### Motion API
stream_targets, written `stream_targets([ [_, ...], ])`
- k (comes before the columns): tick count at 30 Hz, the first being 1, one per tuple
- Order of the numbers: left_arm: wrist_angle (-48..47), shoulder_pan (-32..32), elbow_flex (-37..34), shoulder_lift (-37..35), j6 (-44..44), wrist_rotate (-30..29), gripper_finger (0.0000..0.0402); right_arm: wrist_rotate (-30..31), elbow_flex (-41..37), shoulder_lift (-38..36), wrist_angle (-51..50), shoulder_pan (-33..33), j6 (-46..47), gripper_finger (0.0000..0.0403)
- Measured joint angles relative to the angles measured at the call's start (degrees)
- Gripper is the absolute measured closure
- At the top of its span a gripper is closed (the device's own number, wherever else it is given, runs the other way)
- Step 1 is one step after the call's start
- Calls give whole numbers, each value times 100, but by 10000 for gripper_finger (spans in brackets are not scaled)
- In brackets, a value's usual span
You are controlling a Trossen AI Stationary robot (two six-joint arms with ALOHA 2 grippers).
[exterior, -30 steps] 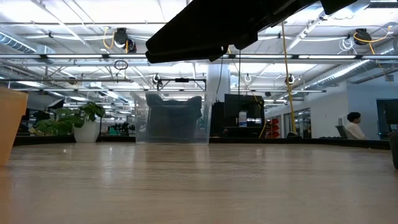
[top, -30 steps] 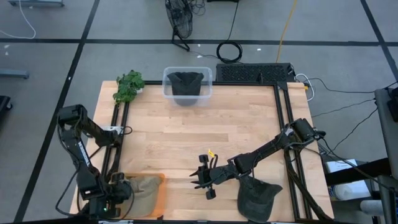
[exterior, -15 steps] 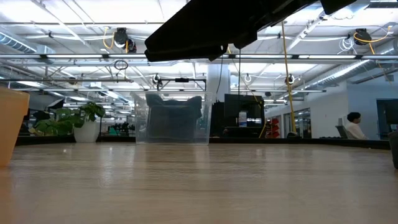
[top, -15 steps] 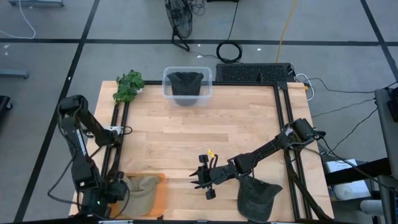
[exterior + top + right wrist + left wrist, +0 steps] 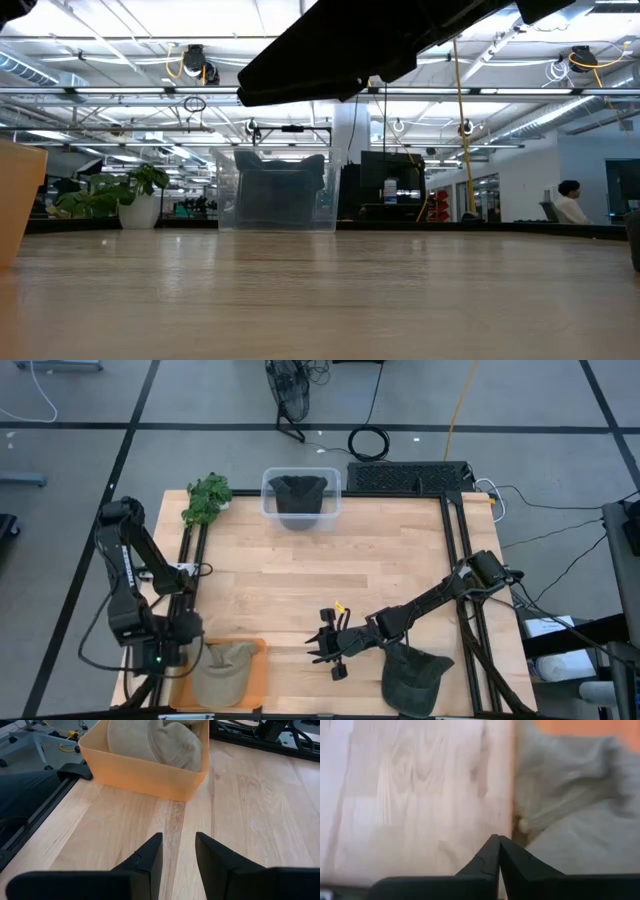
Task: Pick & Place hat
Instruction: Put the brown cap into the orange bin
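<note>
Left claw [image 5: 178, 651] clenched empty beside khaki hat [image 5: 222, 668] in orange bin [image 5: 255, 672]; right claw [image 5: 322, 644] released (mid-counter [image 5: 380, 575]).

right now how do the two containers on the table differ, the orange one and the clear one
The orange bin sits at the near left corner of the table; the clear bin stands at the far edge, beside the plant. The orange bin holds a tan hat; the clear bin holds a dark hat. The orange bin's walls are opaque, while the clear bin's show its contents from the side. Both are open-topped with one hat inside.
</note>
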Motion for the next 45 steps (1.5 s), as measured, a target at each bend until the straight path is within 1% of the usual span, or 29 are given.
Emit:
stream_targets([
  [2,168,0,-184,-1,-119,196,388,-1,0,0,-26,0,7,310],
  [6,957,-2,-545,-1,-106,736,397,0,0,0,-21,0,9,310],
  [9,1317,-4,-712,-2,-106,989,389,0,0,0,-25,0,27,310],
  [13,1480,-4,-885,-5,-112,990,384,0,0,0,-23,0,29,310],
  [17,1536,-4,-1056,-5,-184,992,397,0,0,0,-23,0,29,310],
  [24,1577,-4,-1203,-9,-378,1103,383,0,0,0,-23,0,29,310],
  [28,1497,-4,-1028,-10,-330,1164,394,-2,0,0,-21,0,29,310],
  [32,1463,-4,-707,-11,60,1185,393,-2,0,0,0,-24,29,310],
  [37,1161,0,-295,-12,438,899,378,0,0,0,71,-37,20,310],
  [42,638,24,85,-14,552,573,395,-4,0,0,68,-35,14,310],
  [45,352,69,222,-14,527,487,394,-7,0,0,67,-35,13,310],
])
